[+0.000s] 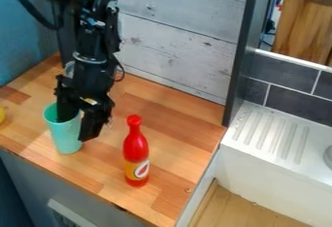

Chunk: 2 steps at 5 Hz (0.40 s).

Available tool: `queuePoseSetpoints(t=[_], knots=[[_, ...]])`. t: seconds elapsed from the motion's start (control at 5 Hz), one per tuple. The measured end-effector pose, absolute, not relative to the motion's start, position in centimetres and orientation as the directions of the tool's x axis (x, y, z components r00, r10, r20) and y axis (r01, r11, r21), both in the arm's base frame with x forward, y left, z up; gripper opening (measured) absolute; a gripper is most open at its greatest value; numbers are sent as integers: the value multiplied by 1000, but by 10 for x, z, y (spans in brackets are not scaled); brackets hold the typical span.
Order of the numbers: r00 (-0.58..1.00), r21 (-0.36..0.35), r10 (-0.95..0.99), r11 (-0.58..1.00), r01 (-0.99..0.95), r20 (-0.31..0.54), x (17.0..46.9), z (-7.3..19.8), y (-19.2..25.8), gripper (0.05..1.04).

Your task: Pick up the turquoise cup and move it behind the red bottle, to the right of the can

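Observation:
The black gripper hangs down at the left of the counter, right at the rim of a turquoise cup. Part of the gripper is inside the cup's mouth and part is outside, against or close to its right side. The cup is roughly upright near the counter's front edge. To the right of the gripper stands a red bottle with a red cap and a yellow and white label.
A wooden counter bears these things. At the left edge a bit of a yellow object shows. A whitewashed board wall rises behind, and a dark upright post parts it from a white ribbed drainboard.

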State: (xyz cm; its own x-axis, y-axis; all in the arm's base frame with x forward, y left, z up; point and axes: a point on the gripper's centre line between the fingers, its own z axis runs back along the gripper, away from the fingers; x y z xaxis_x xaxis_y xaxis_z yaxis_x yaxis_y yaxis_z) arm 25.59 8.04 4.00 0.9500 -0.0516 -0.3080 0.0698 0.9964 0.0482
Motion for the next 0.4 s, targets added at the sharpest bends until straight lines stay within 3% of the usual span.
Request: queuePoseSetpoints(t=[0.4], knots=[[943, 83, -56, 993, 88, -327, 259, 38, 75, 222]])
